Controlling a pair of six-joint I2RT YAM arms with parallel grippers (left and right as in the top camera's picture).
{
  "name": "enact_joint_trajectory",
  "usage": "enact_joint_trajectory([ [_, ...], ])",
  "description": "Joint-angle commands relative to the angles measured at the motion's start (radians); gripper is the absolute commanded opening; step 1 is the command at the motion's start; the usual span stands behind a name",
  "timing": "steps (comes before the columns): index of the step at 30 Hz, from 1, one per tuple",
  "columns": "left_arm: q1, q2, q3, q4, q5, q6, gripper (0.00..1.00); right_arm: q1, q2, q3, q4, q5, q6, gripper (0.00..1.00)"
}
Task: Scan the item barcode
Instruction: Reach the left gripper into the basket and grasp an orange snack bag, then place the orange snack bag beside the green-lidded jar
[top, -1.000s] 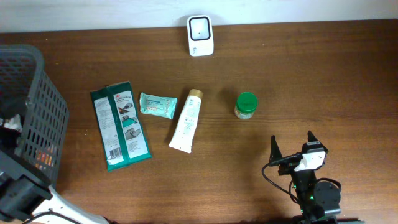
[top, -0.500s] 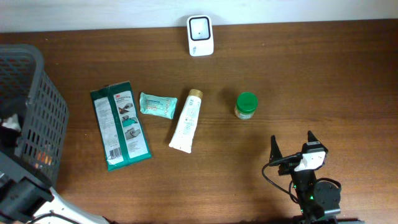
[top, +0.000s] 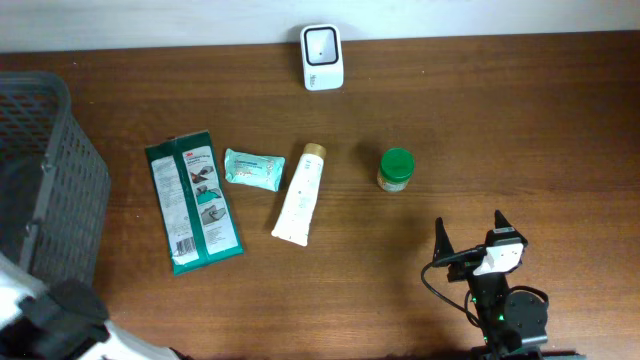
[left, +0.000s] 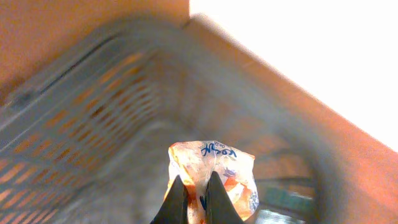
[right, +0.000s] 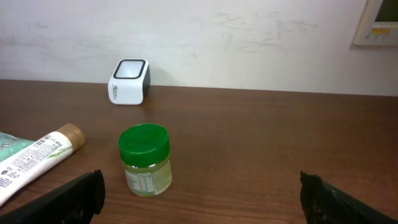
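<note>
the left gripper (left: 196, 186) was clenched on a crinkled orange-and-white packet (left: 219, 163) with blue lettering, its two dark fingers pinching the packet's lower edge at the bottom centre of the left wrist view. the packet hung above the grey mesh basket (left: 74, 109), whose walls filled most of that frame in a blur. in the overhead view the basket stood at the left edge of the table (top: 560, 120), and the left arm (top: 60, 315) showed only as a dark and white shape in the lower left corner.

the white scanner (top: 322, 57) stood at the top centre of the overhead frame, against the table's far edge. below it, in a row across the middle, lay a green wipes pack (top: 192, 203), a small teal packet (top: 254, 169), a white tube (top: 300, 193) and a green-lidded jar (top: 396, 169), none touching the scanner.

the right gripper (top: 470, 228) sat in the lower right of the overhead frame with its jaws spread wide and nothing between them.
</note>
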Motion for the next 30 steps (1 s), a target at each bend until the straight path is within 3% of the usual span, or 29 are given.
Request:
enact_joint_trajectory([
  [1, -0.166, -0.035, 0.011, -0.025, 0.085, -0.063, 0.00, 0.009, -0.007, -0.007, -0.004, 0.008, -0.006, 0.98],
  [10, -0.679, 0.016, 0.010, -0.113, 0.032, -0.066, 0.00, 0.009, -0.006, -0.007, -0.004, 0.008, -0.006, 0.98],
  [15, -0.894, 0.135, 0.008, -0.135, 0.002, -0.066, 0.00, 0.009, -0.006, -0.007, -0.004, 0.008, -0.006, 0.98],
  [26, -1.190, 0.453, 0.008, -0.145, 0.048, -0.117, 0.00, 0.009, -0.006, -0.007, -0.004, 0.008, -0.006, 0.98],
  [30, -1.231, 0.518, 0.008, -0.131, 0.047, -0.219, 0.00, 0.009, -0.006, -0.007, -0.004, 0.008, -0.006, 0.98],
])
